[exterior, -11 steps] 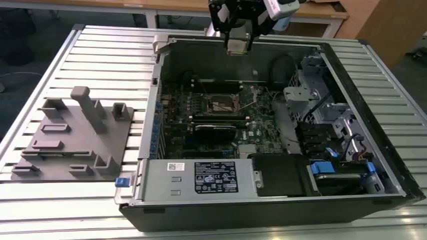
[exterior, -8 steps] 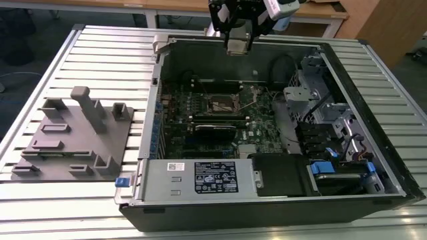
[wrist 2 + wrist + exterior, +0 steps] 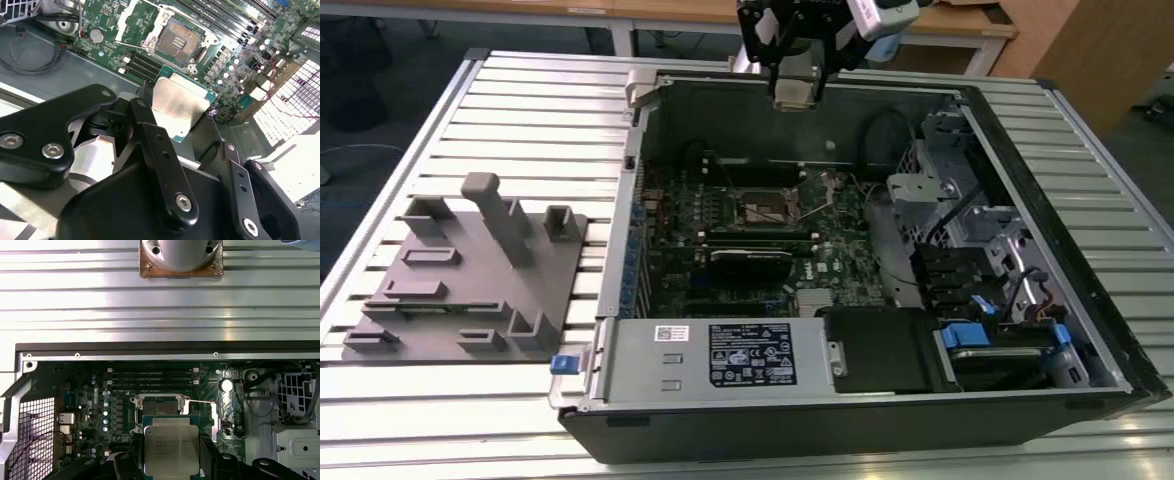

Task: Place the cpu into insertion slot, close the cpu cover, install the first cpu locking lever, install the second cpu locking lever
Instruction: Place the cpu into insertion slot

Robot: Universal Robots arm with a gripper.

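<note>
My gripper (image 3: 798,95) hangs over the far wall of the open computer case (image 3: 1067,160), well above the green board. It is shut on the cpu (image 3: 180,105), a flat square chip with a dull silver top, held between the black fingers (image 3: 146,127). In the first wrist view the cpu (image 3: 170,447) lies just short of the insertion slot (image 3: 159,406). The insertion slot (image 3: 177,40) is uncovered and shows its dark centre (image 3: 765,208). The cpu cover (image 3: 156,27) stands swung back beside it. A thin wire lever (image 3: 825,195) stands up beside the socket.
A grey fixture plate (image 3: 467,280) with upright blocks lies on the slatted table at the exterior view's left. Inside the case are long black memory slots (image 3: 150,375), a power supply (image 3: 720,355), a drive cage with blue tabs (image 3: 974,335) and loose cables (image 3: 887,125).
</note>
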